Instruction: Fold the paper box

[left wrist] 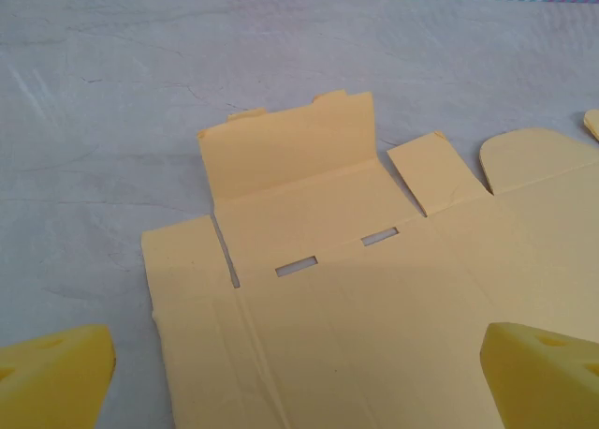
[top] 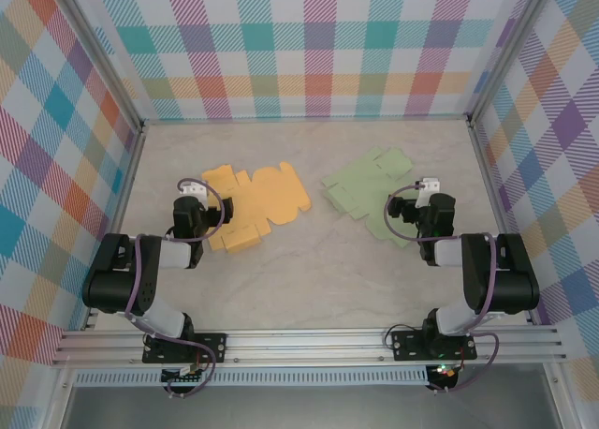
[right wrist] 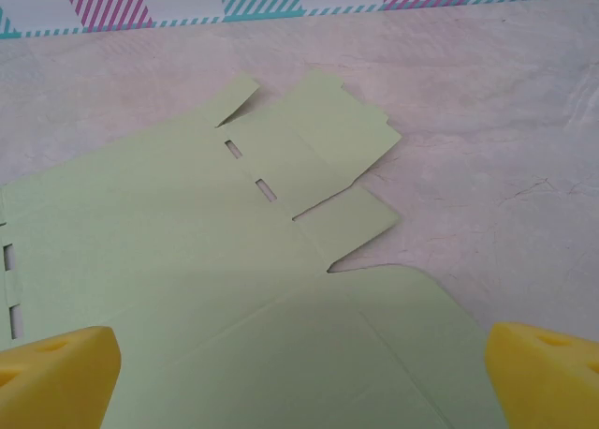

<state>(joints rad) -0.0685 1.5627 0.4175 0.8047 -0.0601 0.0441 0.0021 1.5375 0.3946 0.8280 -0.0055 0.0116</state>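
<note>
From above, the two flat blanks lie apart on the pale, marble-patterned tabletop (top: 309,279): the orange paper box (top: 255,204) left of centre and the green paper box (top: 370,197) right of centre, both unfolded. The left arm (top: 140,279) reaches over the near-left part of the orange sheet and the right arm (top: 487,279) over the near-right part of the green one. The left wrist view adds detail the overhead view is too small to give: two small rectangular slots (left wrist: 297,265) cut along a crease, a far flap (left wrist: 285,153) that appears tipped up a little along its fold, and a rounded flap (left wrist: 538,157) to the right. The left jaws stand wide open, their yellow fingertips (left wrist: 51,373) at either lower corner with nothing clamped between them. The right wrist view likewise shows slots (right wrist: 266,190) in the green sheet and its stepped far flaps (right wrist: 346,134). The right jaws are also spread wide and hold nothing, their yellow fingertips (right wrist: 56,373) over the sheet's near part. Checked panels (top: 299,54) in pastel colours wall in three sides, and an aluminium rail (top: 309,340) carries the arm bases at the near edge
</note>
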